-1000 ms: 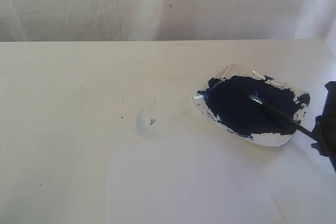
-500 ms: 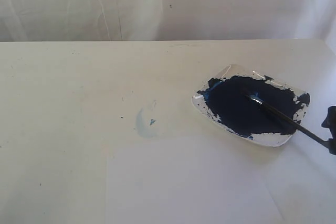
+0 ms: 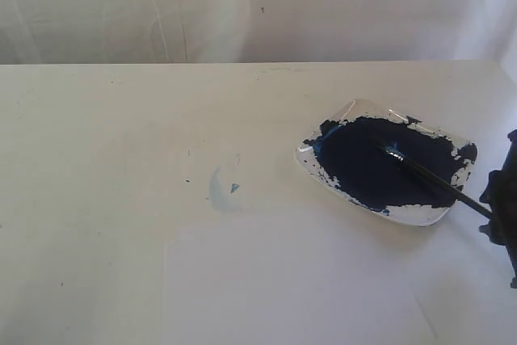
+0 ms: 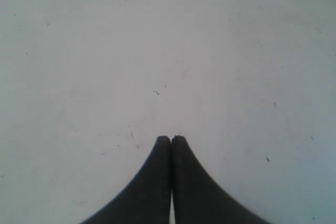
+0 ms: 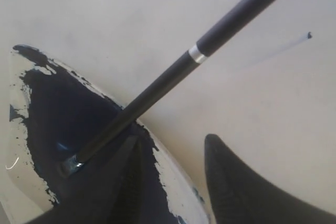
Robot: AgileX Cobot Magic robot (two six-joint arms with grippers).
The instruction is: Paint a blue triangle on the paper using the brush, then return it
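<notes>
step: judged the opening one, fetching the brush (image 3: pixel 428 174); the paper (image 3: pixel 291 288) carries no stroke, so painting and return are not yet done
right tool (image 5: pixel 172 142): fingers apart, nothing clamped; hangs at the handle end of the brush, just beside the paint dish (image 3: pixel 420 214)
left tool (image 4: pixel 171 139): fingers pressed together, empty; only bare tabletop (image 3: pixel 121 135) under it
brush, place: just ahead of the right tool's fingertips, crossing them at a slant; bristle end farthest from the tool, lying in the paint pool (image 3: pixel 363 159); handle leans over the dish rim towards the tool; whether it touches one finger, cannot tell
brush, look: thin, straight, black handle; narrow silver band part-way along; silver ferrule down at the paint; bristles dark with blue, hard to part from the pool
paper, place: well apart from the right tool, past the dish on the left tool's side; white, flat, edges faint against the tabletop
blue triangle: none on the paper; a tiny blue fleck (image 3: pixel 234 187) in a pale smudge (image 3: pixel 218 191) sits on the tabletop near the paper's edge; by my reading a stray mark, not the task's figure
next move: set the open fingers either side of the black shaft, close, then lift clear of the rim; approach wants to be square to the handle, since it lies slantwise to the fingers
handling, guess: thin round shaft likely to roll or pivot in a loose pinch; tip is loaded, so drips on the way to the paper are a fair worry
</notes>
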